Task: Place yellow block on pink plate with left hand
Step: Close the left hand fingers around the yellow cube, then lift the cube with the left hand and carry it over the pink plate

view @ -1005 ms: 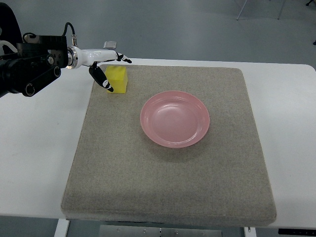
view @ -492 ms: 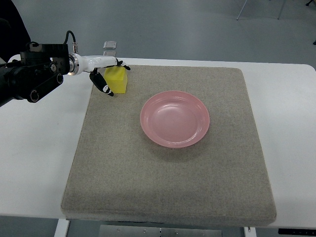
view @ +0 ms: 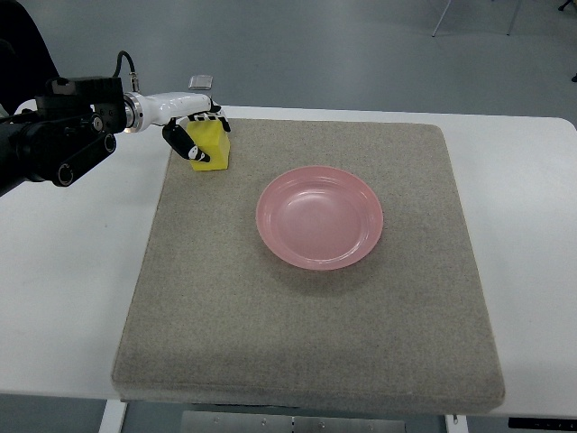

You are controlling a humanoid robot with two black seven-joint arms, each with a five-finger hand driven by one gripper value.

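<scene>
A yellow block (view: 213, 151) sits at the far left corner of the grey mat (view: 306, 316). My left hand (view: 200, 131) reaches in from the left edge and is closed around the block, thumb on its near left side and the other fingers over its far top edge. The block still looks to be resting on the mat. A pink plate (view: 319, 216) lies empty at the mat's middle, to the right of and nearer than the block. My right hand is out of sight.
The grey mat covers most of a white table (view: 63, 271). My black left forearm (view: 54, 140) hangs over the table's far left part. Grey floor lies beyond the table's far edge.
The left hand's fingers have curled in from spread around the block to closed on it. The block has barely shifted.
</scene>
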